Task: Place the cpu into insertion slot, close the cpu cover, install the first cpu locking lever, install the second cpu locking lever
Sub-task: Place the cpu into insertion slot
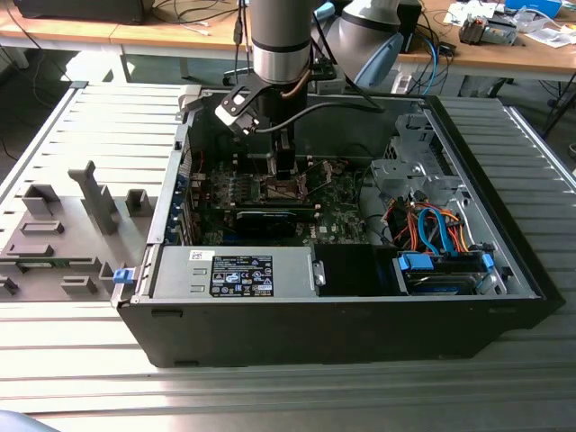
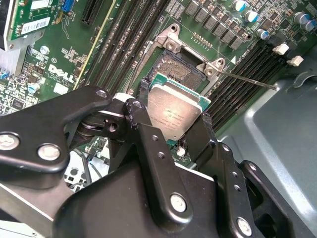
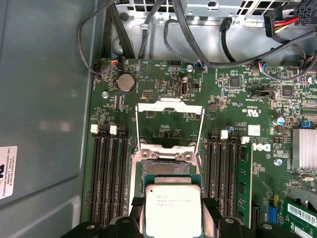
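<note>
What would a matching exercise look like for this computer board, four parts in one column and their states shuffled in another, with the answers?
Things:
1. the cpu
2. the insertion slot
3. the cpu cover
4. the memory slots

States:
A. swung open, away from the socket
B. gripped in the hand
C. long black rows on both sides of the socket
D. uncovered, contact field showing

Pairs: 1-B, 2-D, 3-A, 4-C.

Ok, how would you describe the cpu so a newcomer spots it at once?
Inside the open computer case, find the green motherboard with black memory slots either side of the insertion slot. The cpu is held between the black jaws close to that slot: the one flat square with a plain silver-grey top.
</note>
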Controlling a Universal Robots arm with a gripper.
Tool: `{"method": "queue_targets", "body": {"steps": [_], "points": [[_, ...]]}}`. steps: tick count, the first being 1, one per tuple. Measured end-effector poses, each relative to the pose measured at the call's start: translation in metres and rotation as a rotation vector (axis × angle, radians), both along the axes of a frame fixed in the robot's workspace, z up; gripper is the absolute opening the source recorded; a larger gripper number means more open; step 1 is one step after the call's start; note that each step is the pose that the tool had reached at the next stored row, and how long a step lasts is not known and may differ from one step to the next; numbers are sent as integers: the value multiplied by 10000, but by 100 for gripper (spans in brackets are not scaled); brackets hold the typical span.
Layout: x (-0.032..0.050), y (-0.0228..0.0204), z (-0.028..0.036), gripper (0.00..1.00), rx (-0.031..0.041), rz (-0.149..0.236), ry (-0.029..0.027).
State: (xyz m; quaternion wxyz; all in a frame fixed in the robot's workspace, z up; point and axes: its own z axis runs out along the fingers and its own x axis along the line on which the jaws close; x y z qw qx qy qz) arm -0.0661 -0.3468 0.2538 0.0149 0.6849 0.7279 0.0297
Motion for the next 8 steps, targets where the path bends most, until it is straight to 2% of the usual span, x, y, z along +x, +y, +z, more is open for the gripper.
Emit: {"method": "queue_targets", "body": {"steps": [8], "points": [[0,9,-17,54,-2,1,2]]}}
